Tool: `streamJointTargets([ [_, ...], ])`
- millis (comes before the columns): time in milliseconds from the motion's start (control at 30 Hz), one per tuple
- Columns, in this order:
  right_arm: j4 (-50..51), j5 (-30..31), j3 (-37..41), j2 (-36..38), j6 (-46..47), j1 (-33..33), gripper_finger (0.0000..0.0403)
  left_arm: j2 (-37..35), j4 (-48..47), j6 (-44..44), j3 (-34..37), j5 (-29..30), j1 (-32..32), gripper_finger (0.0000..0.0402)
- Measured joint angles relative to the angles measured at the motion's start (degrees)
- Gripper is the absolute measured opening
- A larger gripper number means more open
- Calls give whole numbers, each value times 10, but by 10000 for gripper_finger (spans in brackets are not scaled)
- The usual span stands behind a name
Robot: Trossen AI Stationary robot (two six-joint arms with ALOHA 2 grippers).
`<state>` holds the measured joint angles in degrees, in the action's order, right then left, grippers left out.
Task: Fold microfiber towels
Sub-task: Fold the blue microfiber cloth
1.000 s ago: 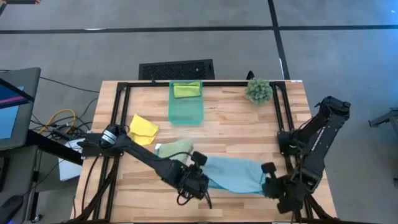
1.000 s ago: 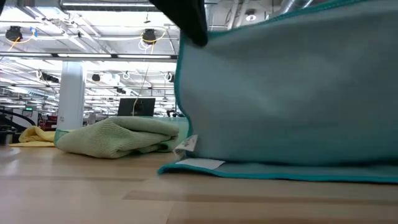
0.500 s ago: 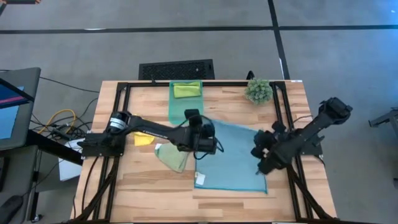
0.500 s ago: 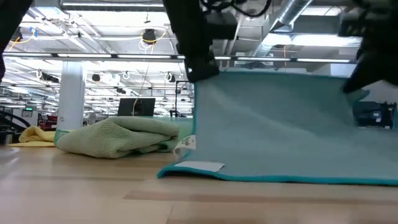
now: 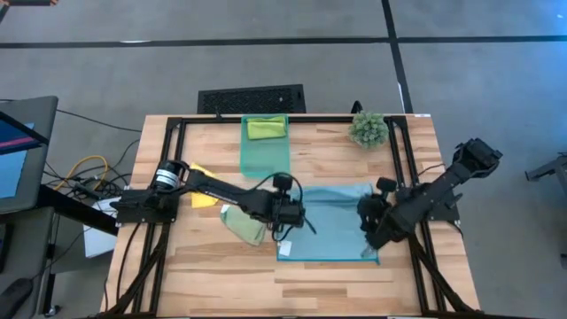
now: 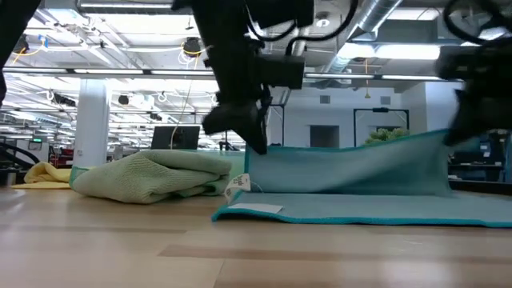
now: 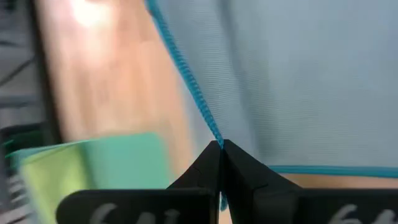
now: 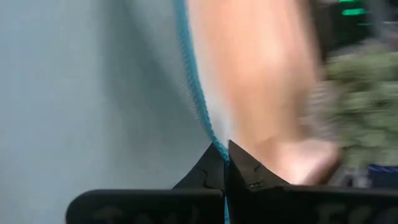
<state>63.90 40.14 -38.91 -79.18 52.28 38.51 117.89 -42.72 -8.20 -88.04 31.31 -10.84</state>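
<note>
Both grippers pinch the blue towel's hem, the left gripper [image 5: 285, 215] at one corner and the right gripper [image 5: 368, 216] at the other, holding that edge up over the blue towel [image 5: 330, 232] on the table [image 5: 213, 283], likely for an even fold.

The spread towel [image 5: 330, 223] lies on the bench [image 5: 221, 283] at its middle, between the left end effector [image 5: 290, 215] at one edge and the right end effector [image 5: 372, 215] at the opposite edge, each clamped on a raised corner. A bunched towel [image 5: 245, 225] rests just left of it, with another towel [image 5: 205, 173] farther left under the left arm. Behind them stands the bin [image 5: 265, 158] with a fourth towel [image 5: 267, 128] in it, and the plant [image 5: 368, 129] sits at the far right corner.
</note>
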Motion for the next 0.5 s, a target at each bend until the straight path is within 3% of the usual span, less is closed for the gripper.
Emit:
streamJointTargets([
  [100, -16, -69, -8, 0, -3, 47, 14, 0, 4, 8, -3, -64, -20, 0],
  [200, -46, -98, -18, 0, -3, 94, 15, 0, 2, 5, -3, -107, -41, 0],
  [500, -86, -100, -34, 0, 19, 168, 13, -25, -6, 62, -3, -37, -103, 0],
])
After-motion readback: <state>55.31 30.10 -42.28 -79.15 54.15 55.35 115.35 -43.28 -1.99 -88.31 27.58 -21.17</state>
